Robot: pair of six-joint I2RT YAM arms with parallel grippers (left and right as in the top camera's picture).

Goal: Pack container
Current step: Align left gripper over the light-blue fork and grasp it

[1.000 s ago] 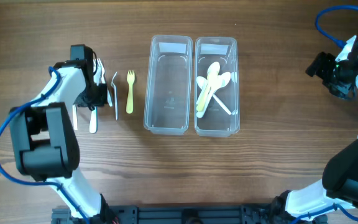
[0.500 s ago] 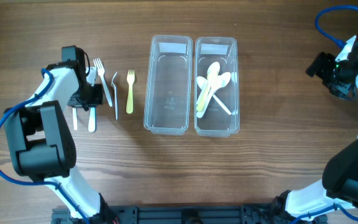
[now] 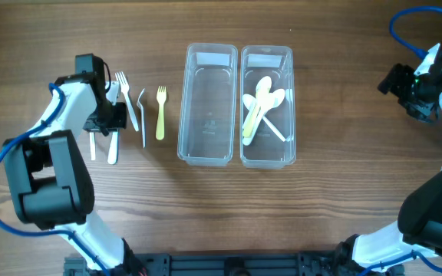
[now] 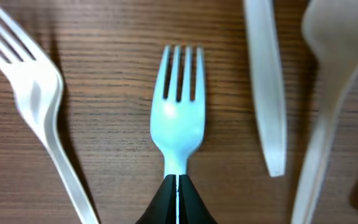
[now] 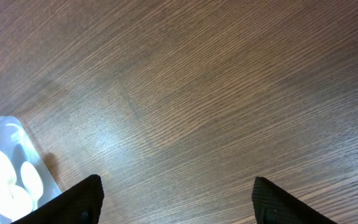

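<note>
Now your left gripper [image 4: 178, 182] is clamped on the neck of the pale blue fork [image 4: 178, 118], tines ahead of the jaws. Lift straight, as a white fork [image 4: 39, 106] lies just left and another white fork's handle just right. The empty container [image 3: 208, 103] waits well off rightward; your right gripper [image 5: 176, 186] hangs spread wide.

No legible text, label, brand, number or sign appears in any view. One faint moulded mark [image 3: 211, 123] sits on the floor of the empty container [image 3: 184, 107], near its middle. It is too small and too low in contrast to read, and whether it is a symbol or lettering cannot be told.
</note>
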